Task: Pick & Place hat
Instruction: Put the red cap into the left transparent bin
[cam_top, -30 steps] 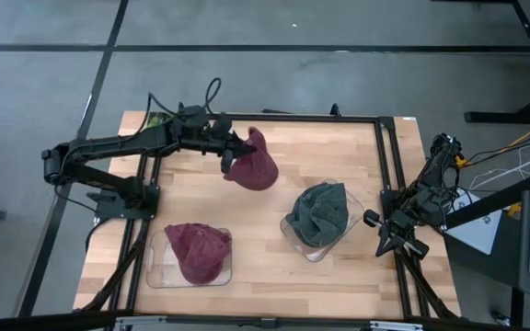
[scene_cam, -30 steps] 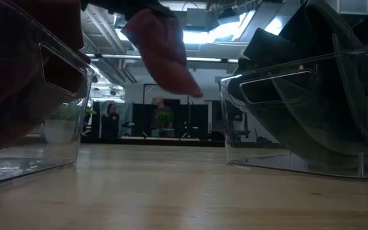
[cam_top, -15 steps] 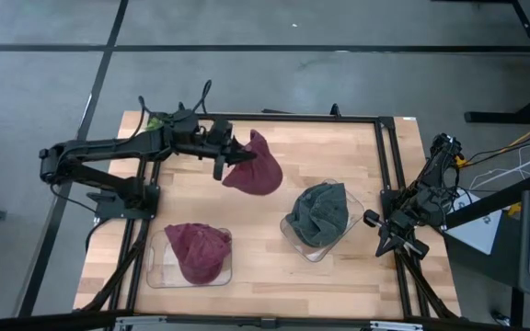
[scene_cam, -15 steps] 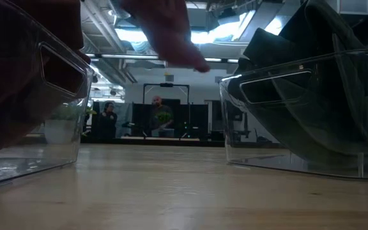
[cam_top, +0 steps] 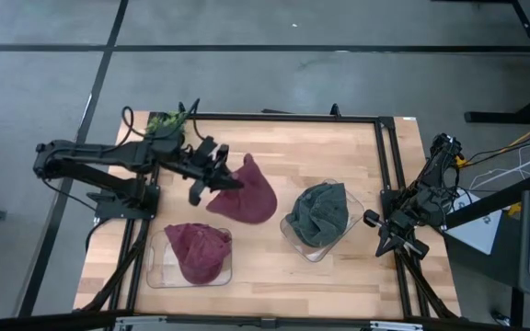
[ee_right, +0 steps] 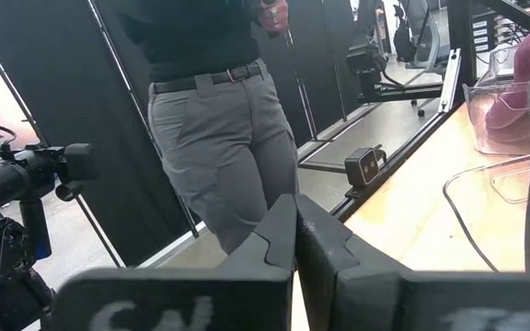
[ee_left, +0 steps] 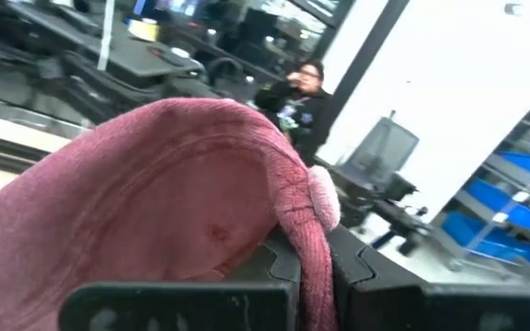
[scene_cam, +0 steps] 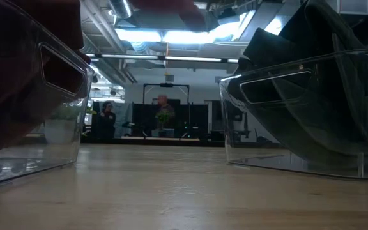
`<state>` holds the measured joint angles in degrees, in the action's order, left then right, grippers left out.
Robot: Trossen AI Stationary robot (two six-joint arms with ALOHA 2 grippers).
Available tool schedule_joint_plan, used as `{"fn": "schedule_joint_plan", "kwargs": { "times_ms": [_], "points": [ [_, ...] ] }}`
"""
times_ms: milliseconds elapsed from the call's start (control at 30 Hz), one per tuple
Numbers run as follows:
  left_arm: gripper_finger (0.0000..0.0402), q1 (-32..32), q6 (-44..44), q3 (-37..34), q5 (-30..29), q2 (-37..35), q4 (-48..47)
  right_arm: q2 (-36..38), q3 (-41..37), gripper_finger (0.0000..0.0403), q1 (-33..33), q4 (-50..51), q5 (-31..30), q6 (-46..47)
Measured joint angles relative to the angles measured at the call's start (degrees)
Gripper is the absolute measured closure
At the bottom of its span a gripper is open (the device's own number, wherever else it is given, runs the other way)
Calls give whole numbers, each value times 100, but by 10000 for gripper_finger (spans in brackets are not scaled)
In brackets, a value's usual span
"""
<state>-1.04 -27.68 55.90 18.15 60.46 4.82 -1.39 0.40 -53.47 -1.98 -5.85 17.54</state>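
In the lower left of the high view a clear plastic bin [cam_top: 157, 274] on the pale wooden surface [cam_top: 274, 262] already holds a crumpled maroon knit hat [cam_top: 197, 252]; to its right, lower centre, a second clear plastic bin [cam_top: 357, 219] holds a dark grey-green knit hat [cam_top: 320, 212].

Above and between them, near the centre of the frame, hangs the task's thing: a soft dusty-red ribbed knit hat [cam_top: 245, 191], clear of the surface. The low view catches only its bottom edge at the top of the frame. It looks light and limp, a fabric that drapes and folds under its own weight, so it should neither slip readily nor break. The sensible hold is a pinch on a fold of the brim or rim, as here (in the left wrist view the cloth bunches into a thick ridge right at the fingers).

The left tool [cam_top: 217, 176] is clenched on the hat's left edge. Its arm reaches in from the left middle of the frame, stretched nearly level, wrist angled slightly down and to the right.

At the right edge of the frame the right tool [cam_top: 382, 234] waits, folded beside the surface, clenched on nothing. Beyond it, its wrist view shows a person in grey trousers [ee_right: 224, 152] standing off the surface.
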Motion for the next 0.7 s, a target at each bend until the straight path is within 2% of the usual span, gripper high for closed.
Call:
{"fn": "schedule_joint_plan", "kwargs": {
  "times_ms": [700],
  "points": [
    [398, 2260, -265, 0, 44, -139, -65, 0, 0, 397, 0, 0, 0, -2]
  ]
}}
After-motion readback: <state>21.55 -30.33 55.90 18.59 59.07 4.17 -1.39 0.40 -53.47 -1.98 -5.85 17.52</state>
